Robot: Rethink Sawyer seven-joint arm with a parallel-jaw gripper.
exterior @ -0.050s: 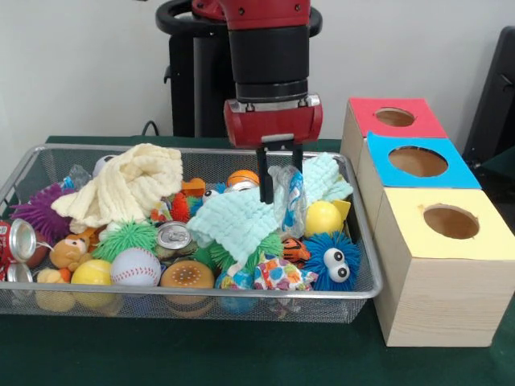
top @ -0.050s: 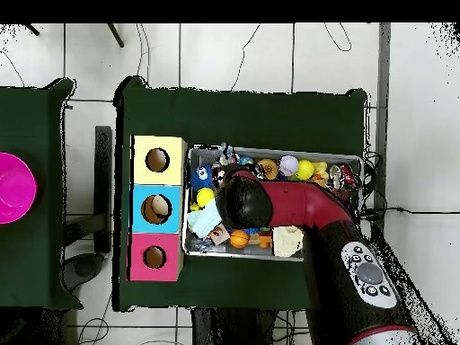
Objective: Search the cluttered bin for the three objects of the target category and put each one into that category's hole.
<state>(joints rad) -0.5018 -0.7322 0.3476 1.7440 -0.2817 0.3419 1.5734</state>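
Your gripper hangs over the wire bin, toward the end nearest the boxes, its two dark fingers a narrow gap apart and holding a crinkled clear wrapper with a blue item in it; one tip stands just at the upper edge of the pale green cloth, the other against the wrapper. The task does not say which category you want, so treat the cloths as a guess: the green one and the cream cloth near the far rim. If cloth is the target, let go of the wrapper first, come straight down on a raised fold, pinch only fabric, and lift slowly so the balls beneath do not come along. The red box, blue box and yellow box stand beside the bin, each with one hole; which suits the category is not marked. From above, the arm covers the middle of the bin, and much lies buried under the cloths.
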